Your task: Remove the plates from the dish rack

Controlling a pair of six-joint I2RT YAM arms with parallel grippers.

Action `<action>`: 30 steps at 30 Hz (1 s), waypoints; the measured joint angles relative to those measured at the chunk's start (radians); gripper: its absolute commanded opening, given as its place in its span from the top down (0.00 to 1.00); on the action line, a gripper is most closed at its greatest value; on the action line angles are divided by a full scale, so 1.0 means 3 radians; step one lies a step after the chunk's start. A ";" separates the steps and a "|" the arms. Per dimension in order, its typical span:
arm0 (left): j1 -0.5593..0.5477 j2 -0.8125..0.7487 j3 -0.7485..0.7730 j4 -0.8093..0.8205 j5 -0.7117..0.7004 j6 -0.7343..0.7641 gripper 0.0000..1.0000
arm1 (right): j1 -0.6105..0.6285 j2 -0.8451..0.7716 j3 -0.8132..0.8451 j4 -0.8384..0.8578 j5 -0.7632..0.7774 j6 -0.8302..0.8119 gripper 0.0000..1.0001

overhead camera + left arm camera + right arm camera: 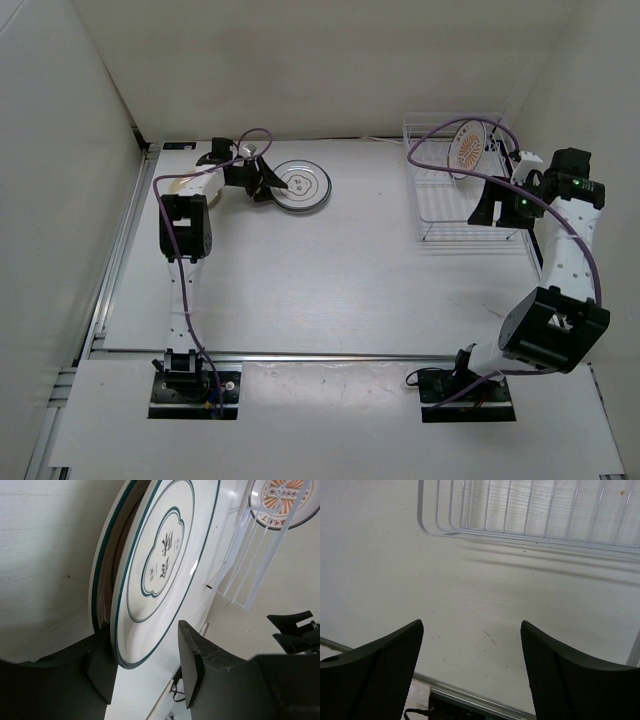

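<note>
The white plate with dark rings (300, 187) lies flat on the table at the back left. In the left wrist view this ringed plate (160, 570) rests over a tan layer with a second dark rim (102, 575). My left gripper (268, 185) (145, 672) is open at the plate's near edge, which lies against one finger (97, 672) while the other finger (192, 670) stands clear of it. The sunburst plate (467, 148) (282, 502) stands upright in the dish rack (440, 215) (530, 530). My right gripper (488, 205) (472, 670) hangs open over bare table in front of the rack.
White walls close in the table at the back and on both sides. A metal rail (300, 356) runs along the near edge, with both arm bases below it. The rack's upright bars (250, 565) and the right arm's black fingers (295, 630) show beyond the ringed plate.
</note>
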State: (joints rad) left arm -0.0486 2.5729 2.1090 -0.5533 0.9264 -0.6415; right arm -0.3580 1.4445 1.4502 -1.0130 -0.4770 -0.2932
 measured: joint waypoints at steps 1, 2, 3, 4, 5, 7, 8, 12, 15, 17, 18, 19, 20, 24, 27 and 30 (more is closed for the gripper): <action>0.0000 -0.0006 0.0003 -0.0017 -0.0025 0.0024 0.41 | 0.0000 -0.0009 -0.0019 0.0006 -0.0009 0.0006 0.18; 0.0000 -0.0015 0.0008 -0.0048 -0.0052 0.0050 0.40 | 0.0000 -0.0019 -0.0046 0.0019 -0.0017 0.0008 0.18; 0.0000 -0.0023 0.0017 -0.0078 -0.0084 0.0072 0.40 | 0.0000 -0.0034 -0.0074 0.0034 -0.0020 0.0010 0.18; 0.0000 -0.0036 0.0028 -0.0111 -0.0135 0.0106 0.38 | 0.0000 -0.0048 -0.0102 0.0047 -0.0031 0.0018 0.18; -0.0001 -0.0048 0.0046 -0.0153 -0.0187 0.0135 0.36 | 0.0000 -0.0067 -0.0136 0.0070 -0.0045 0.0025 0.18; -0.0001 -0.0075 0.0093 -0.0226 -0.0306 0.0198 0.35 | 0.0000 -0.0104 -0.0198 0.0088 -0.0069 0.0042 0.18; -0.0003 -0.0086 0.0122 -0.0257 -0.0384 0.0231 0.35 | 0.0000 -0.0121 -0.0225 0.0093 -0.0080 0.0052 0.18; -0.0003 -0.0112 0.0200 -0.0354 -0.0624 0.0364 0.34 | 0.0000 -0.0203 -0.0352 0.0148 -0.0117 0.0081 0.18; -0.0017 -0.0140 0.0229 -0.0423 -0.0795 0.0454 0.31 | 0.0000 -0.0245 -0.0416 0.0168 -0.0155 0.0099 0.18; -0.0041 -0.0163 0.0253 -0.0486 -0.0930 0.0512 0.31 | 0.0000 -0.0263 -0.0443 0.0186 -0.0174 0.0107 0.18; -0.0055 -0.0174 0.0271 -0.0515 -0.1001 0.0544 0.31 | 0.0000 -0.0271 -0.0456 0.0195 -0.0182 0.0109 0.18; -0.0069 -0.0182 0.0289 -0.0538 -0.1068 0.0572 0.31 | 0.0000 -0.0276 -0.0465 0.0200 -0.0191 0.0111 0.18; -0.0083 -0.0187 0.0318 -0.0573 -0.1146 0.0605 0.31 | 0.0000 -0.0278 -0.0469 0.0203 -0.0195 0.0117 0.18; -0.0154 -0.0197 0.0439 -0.0664 -0.1453 0.0726 0.31 | 0.0000 -0.0315 -0.0534 0.0245 -0.0219 0.0154 0.18; -0.0205 -0.0205 0.0504 -0.0702 -0.1671 0.0813 0.30 | 0.0000 -0.0332 -0.0587 0.0268 -0.0251 0.0168 0.18; -0.0253 -0.0224 0.0534 -0.0732 -0.1874 0.0904 0.30 | 0.0000 -0.0348 -0.0631 0.0292 -0.0262 0.0179 0.18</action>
State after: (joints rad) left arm -0.1246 2.5057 2.2692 -0.7731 0.3641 -0.3702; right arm -0.3580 1.3399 1.2610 -0.9253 -0.5556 -0.2394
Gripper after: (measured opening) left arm 0.700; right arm 0.819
